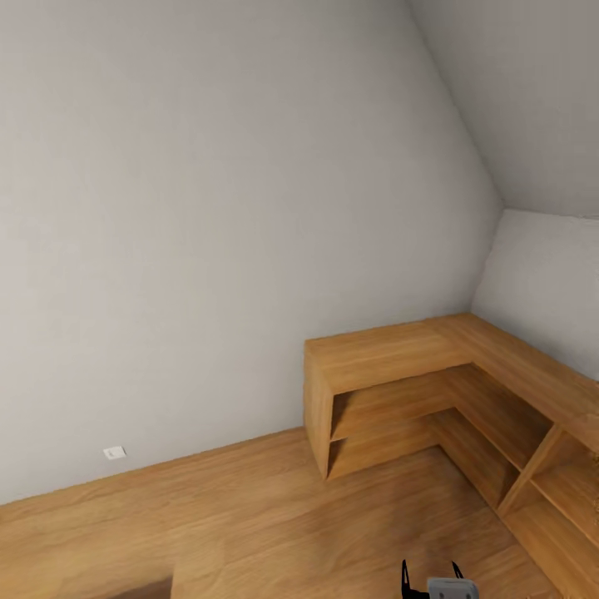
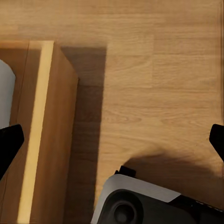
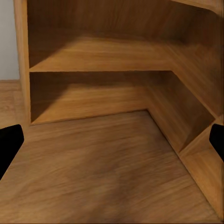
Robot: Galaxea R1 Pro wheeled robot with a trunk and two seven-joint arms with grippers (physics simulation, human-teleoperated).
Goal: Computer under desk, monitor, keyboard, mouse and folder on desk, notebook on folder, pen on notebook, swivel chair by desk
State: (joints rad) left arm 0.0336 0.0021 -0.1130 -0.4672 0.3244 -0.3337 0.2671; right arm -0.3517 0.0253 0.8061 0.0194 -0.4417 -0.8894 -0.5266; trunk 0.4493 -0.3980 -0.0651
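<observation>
Desk items unseen, so progress can't be judged: corner shelf unit (image 1: 433,391) at lower right w/ bare shelves; both claws spread, empty.

Corner shelving (image 1: 391,353) showing honey-brown woodgrain; floor (image 1: 249,516) showing the same tone. Wall (image 1: 208,208) appearing pale grey, socket (image 1: 114,452) white

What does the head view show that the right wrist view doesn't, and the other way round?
Head view alone: the wall outlet, the sloped ceiling and the shelf unit's top surface. Right wrist view alone: a close look into the shelf unit's two open tiers, with the dark fingertips wide apart at the edges. Both: the L-shaped wooden shelf unit and wood floor.
</observation>
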